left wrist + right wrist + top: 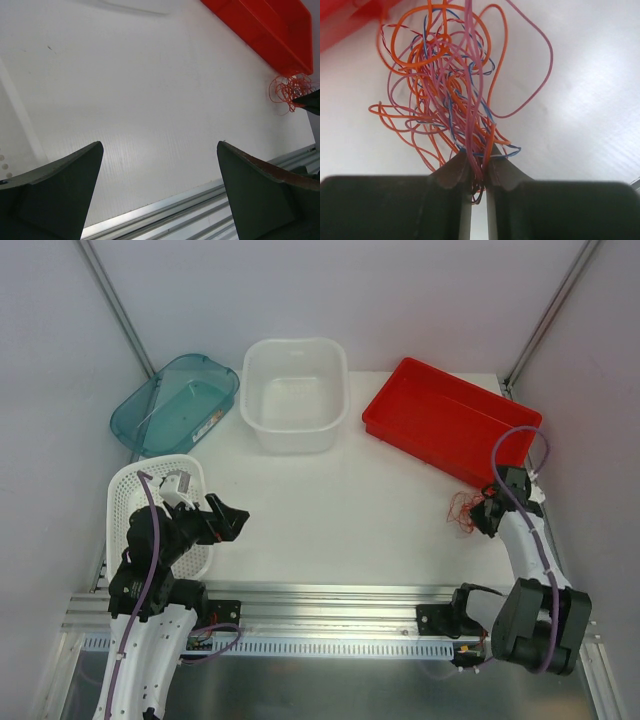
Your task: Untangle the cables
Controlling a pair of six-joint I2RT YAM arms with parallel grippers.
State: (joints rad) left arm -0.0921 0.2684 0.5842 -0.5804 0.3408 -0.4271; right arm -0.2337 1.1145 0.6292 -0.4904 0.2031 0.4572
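Cables (462,510): a loose tangle of hair-thin flexible wires, mostly orange-red, with pink-purple and a few blue strands mixed in. On my top view it sits on the white table (340,520) at about 3 o'clock, just off the near corner of the shallow red plastic tray (430,452), which is at 1-2 o'clock.

Right gripper (487,512) is down at the tangle's 3 o'clock edge. On the right wrist view its black fingers (445,175) are clenched almost together, pinching a bundle of strands at the 6 o'clock end of the cables (450,85). The rest fans out toward 12 o'clock, and one pink loop swings wide to 2 o'clock. I can't tell if the bunch is lifted at all.

Left gripper (232,520) is at 8 o'clock, jaws spread wide with nothing between them, just beside the white perforated plastic basket (125,502). From its wrist view I see the tangle (289,92) well away at 2 o'clock, next to the red tray's corner (270,30), with the right gripper's dark tip touching its 3 o'clock side.

Back row: clear teal plastic bin (175,405) at 10-11 o'clock and white rectangular plastic tub (295,435) at 12 o'clock, both well apart from the tangle.
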